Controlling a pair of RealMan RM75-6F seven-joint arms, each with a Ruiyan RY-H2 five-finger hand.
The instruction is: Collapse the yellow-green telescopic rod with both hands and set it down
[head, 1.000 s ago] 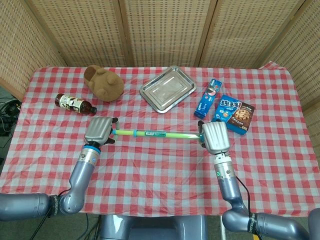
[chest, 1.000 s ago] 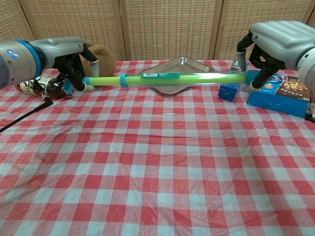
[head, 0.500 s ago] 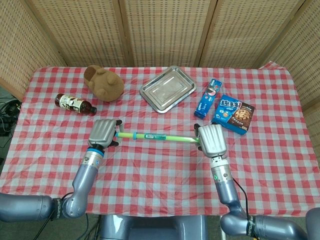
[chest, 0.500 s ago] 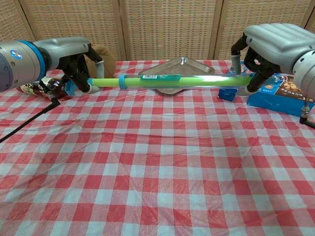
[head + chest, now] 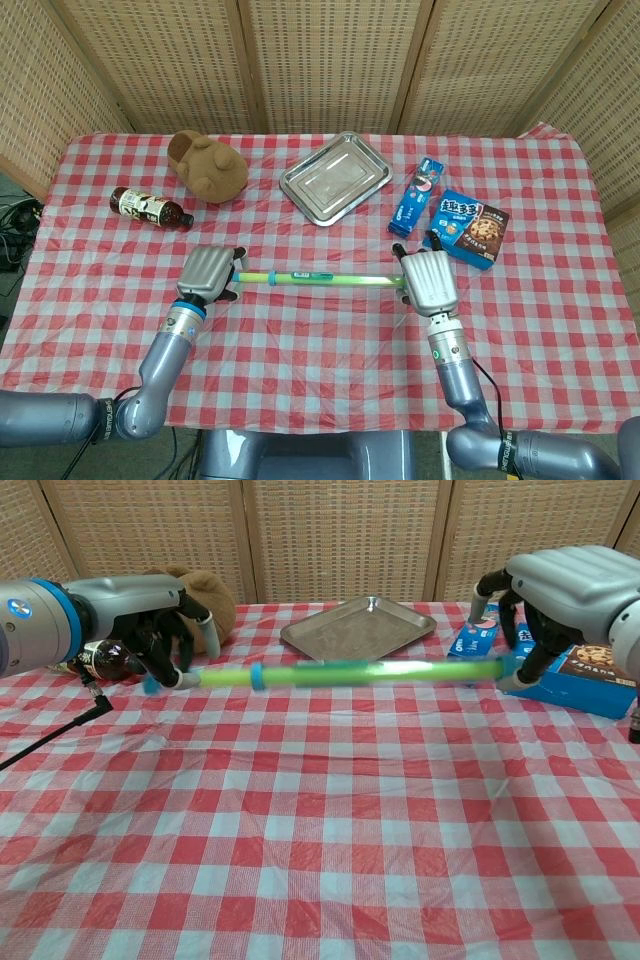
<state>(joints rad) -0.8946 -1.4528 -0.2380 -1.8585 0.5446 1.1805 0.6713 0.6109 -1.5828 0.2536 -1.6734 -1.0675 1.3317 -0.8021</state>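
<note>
In front of the steel tray (image 5: 334, 178), on the bench's checked cloth (image 5: 320, 810), the yellow-green telescopic rod (image 5: 320, 279) hangs level between the 2 hands. The left hand (image 5: 206, 273) grips its left end with fingers curled round it, and the right hand (image 5: 429, 280) grips the right end the same way. Compared with 1 second ago, the rod sits lower and nearer the robot: in the chest view it then crossed the tray, and now it lies clearly below the tray's front rim. It is blurred there, so it is moving. Its span between the hands looks a little shorter than before, though not by much. That suggests the collapse is nearly done and the lowering has begun. The plush bear (image 5: 209, 166) and sauce bottle (image 5: 150, 207) lie left of the tray, the Oreo pack (image 5: 417, 196) and cookie box (image 5: 467, 228) right of it.
</note>
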